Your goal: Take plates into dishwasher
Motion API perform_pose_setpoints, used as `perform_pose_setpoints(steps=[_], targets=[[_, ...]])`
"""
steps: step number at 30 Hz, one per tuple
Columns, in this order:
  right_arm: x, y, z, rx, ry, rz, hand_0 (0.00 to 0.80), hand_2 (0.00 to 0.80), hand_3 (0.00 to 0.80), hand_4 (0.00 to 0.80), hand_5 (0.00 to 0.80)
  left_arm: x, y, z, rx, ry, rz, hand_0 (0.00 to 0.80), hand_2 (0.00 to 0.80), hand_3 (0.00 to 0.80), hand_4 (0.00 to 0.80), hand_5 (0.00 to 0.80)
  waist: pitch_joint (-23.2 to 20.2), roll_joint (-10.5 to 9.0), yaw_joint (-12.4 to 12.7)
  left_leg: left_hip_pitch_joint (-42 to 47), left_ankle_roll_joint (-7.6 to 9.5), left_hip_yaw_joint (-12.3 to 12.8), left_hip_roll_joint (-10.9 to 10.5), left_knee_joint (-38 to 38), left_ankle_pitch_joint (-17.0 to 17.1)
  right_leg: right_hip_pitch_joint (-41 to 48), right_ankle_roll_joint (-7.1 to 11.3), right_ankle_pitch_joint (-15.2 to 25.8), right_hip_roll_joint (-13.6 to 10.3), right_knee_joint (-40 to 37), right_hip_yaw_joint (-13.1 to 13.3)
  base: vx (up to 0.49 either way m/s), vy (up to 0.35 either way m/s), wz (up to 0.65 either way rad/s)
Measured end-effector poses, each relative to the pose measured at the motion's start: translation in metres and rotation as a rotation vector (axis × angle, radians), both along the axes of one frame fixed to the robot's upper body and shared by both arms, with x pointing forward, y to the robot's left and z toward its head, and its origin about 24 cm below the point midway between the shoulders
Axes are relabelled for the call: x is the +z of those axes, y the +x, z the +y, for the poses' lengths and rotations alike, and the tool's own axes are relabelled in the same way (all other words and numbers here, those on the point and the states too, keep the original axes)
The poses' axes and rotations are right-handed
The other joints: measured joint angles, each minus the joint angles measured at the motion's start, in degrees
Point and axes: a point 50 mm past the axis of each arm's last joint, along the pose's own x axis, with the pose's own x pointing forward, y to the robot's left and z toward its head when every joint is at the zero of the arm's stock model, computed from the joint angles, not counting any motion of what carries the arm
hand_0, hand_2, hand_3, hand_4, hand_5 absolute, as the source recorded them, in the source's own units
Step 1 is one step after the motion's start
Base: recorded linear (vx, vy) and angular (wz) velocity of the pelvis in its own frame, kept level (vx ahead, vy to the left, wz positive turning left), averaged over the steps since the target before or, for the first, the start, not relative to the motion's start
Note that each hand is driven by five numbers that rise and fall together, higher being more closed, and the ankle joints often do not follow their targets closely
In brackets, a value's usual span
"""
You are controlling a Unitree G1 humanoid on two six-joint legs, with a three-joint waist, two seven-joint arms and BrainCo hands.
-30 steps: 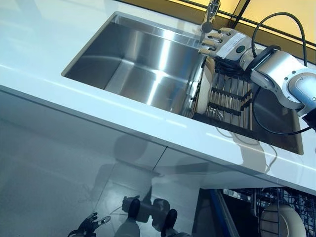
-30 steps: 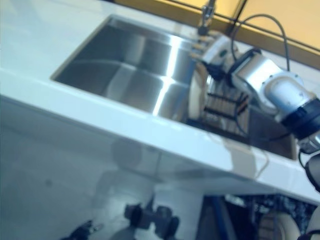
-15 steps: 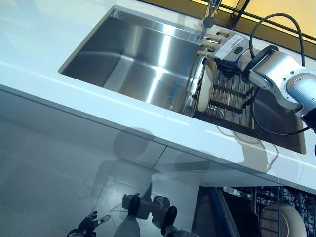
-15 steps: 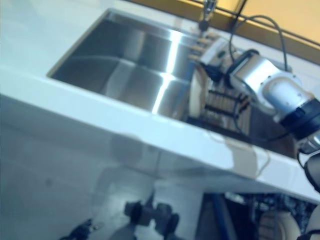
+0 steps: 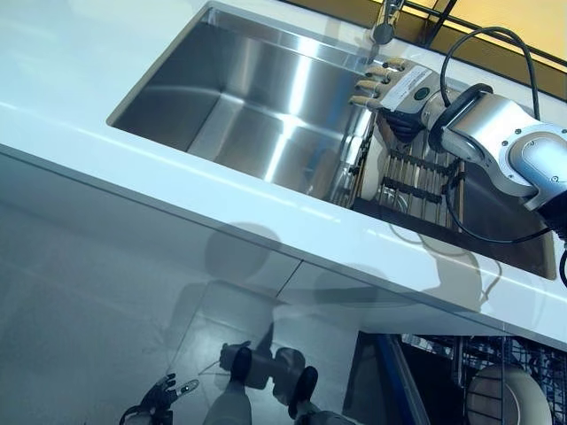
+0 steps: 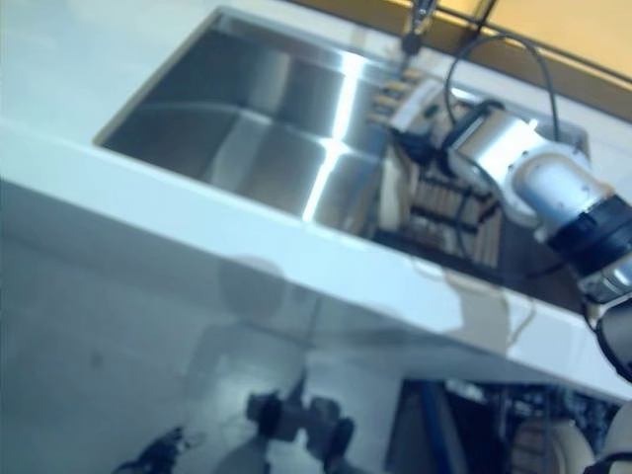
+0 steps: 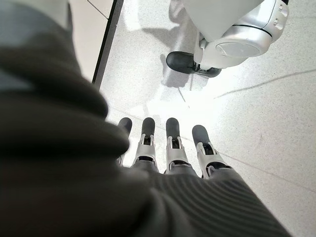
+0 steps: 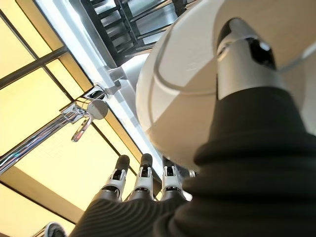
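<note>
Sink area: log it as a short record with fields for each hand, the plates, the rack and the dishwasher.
right hand: over the rack in the sink, thumb against a plate, fingers straight
left hand: hanging low over the floor, fingers straight, holding nothing
rack: in the sink's right part, plate standing at its left end
sink: bare steel basin, tap behind
dishwasher: open, one plate inside

White plate [image 5: 368,165] on edge in sink rack [image 5: 416,177] (upright); another plate [image 5: 501,400] in dishwasher [image 5: 461,363]
</note>
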Motion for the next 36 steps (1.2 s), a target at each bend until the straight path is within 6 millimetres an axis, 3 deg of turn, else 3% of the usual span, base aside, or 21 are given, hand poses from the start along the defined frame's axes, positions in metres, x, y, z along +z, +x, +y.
perform_pose_setpoints(steps=[11, 12, 14, 16, 17, 18, 24, 36], targets=[[-0.009, 0.001, -0.002, -0.111, -0.072, 0.091, 0.000, 0.000, 0.000, 0.000, 0.000, 0.001, 0.000, 0.001, 0.006, 0.000, -0.003, 0.000, 0.000, 0.000, 0.000, 0.000, 0.2, -0.40, 0.1, 0.1, -0.01, 0.0, 0.0, 0.1, 0.0, 0.2, -0.01, 0.0, 0.0, 0.0, -0.1, 0.000, 0.000, 0.00], [-0.010, 0.002, -0.003, -0.121, -0.076, 0.101, 0.179, 0.179, 0.179, 0.179, 0.179, 0.001, 0.000, 0.001, 0.006, 0.000, -0.003, 0.000, 0.000, 0.000, 0.000, 0.000, 0.2, -0.48, 0.1, 0.1, -0.01, 0.0, 0.0, 0.1, 0.0, 0.2, 0.00, 0.0, 0.0, 0.0, -0.1, 0.000, 0.000, 0.00], [-0.012, 0.003, -0.001, -0.142, -0.093, 0.110, 0.408, 0.408, 0.408, 0.408, 0.408, 0.001, 0.000, 0.001, 0.006, 0.000, -0.003, 0.000, 0.000, 0.000, 0.000, 0.000, 0.2, -0.55, 0.1, 0.3, -0.01, 0.0, 0.0, 0.1, 0.0, 0.4, -0.01, 0.0, 0.0, 0.0, -0.1, 0.000, 0.000, 0.00], [-0.015, 0.005, -0.001, -0.176, -0.111, 0.132, 0.627, 0.627, 0.627, 0.627, 0.627, 0.001, 0.000, 0.002, 0.007, 0.001, -0.003, 0.000, 0.000, 0.000, 0.000, 0.000, 0.2, -0.61, 0.1, 0.5, -0.01, 0.0, 0.0, 0.1, 0.0, 0.6, -0.01, 0.0, 0.0, 0.0, -0.1, 0.000, 0.000, 0.00], [-0.016, 0.006, -0.001, -0.187, -0.117, 0.140, 0.678, 0.678, 0.678, 0.678, 0.678, 0.001, 0.000, 0.002, 0.006, 0.001, -0.003, 0.000, 0.000, 0.000, 0.000, 0.000, 0.2, -0.66, 0.1, 0.5, -0.01, 0.0, 0.0, 0.1, 0.0, 0.6, -0.01, 0.0, 0.0, 0.0, -0.1, 0.000, 0.000, 0.00], [-0.020, 0.007, -0.004, -0.226, -0.138, 0.158, 0.800, 0.800, 0.800, 0.800, 0.800, 0.001, 0.000, 0.002, 0.006, 0.003, -0.005, 0.000, 0.000, 0.000, 0.000, 0.000, 0.3, -0.84, 0.1, 0.5, -0.02, 0.0, 0.0, 0.2, 0.0, 0.6, -0.02, 0.0, 0.0, 0.0, -0.1, 0.000, 0.000, 0.00], [-0.044, 0.015, -0.025, -0.389, -0.185, 0.272, 0.800, 0.800, 0.800, 0.800, 0.800, 0.003, 0.000, 0.007, 0.008, 0.017, -0.005, 0.000, 0.000, 0.000, 0.000, 0.000, 0.2, -1.38, 0.1, 0.5, -0.03, 0.2, 0.1, 0.2, 0.0, 0.6, -0.04, 0.0, 0.0, 0.0, 0.0, 0.000, 0.000, 0.00], [-0.053, 0.021, -0.022, -0.415, -0.197, 0.295, 0.800, 0.800, 0.800, 0.800, 0.800, 0.005, 0.001, 0.011, 0.033, 0.020, -0.024, 0.000, 0.000, 0.000, 0.000, 0.000, 0.2, -1.41, 0.2, 1.2, -0.03, 0.5, 0.3, 0.2, 0.0, 1.1, -0.12, 0.1, 0.0, 0.0, 0.2, -0.001, 0.000, 0.00]])
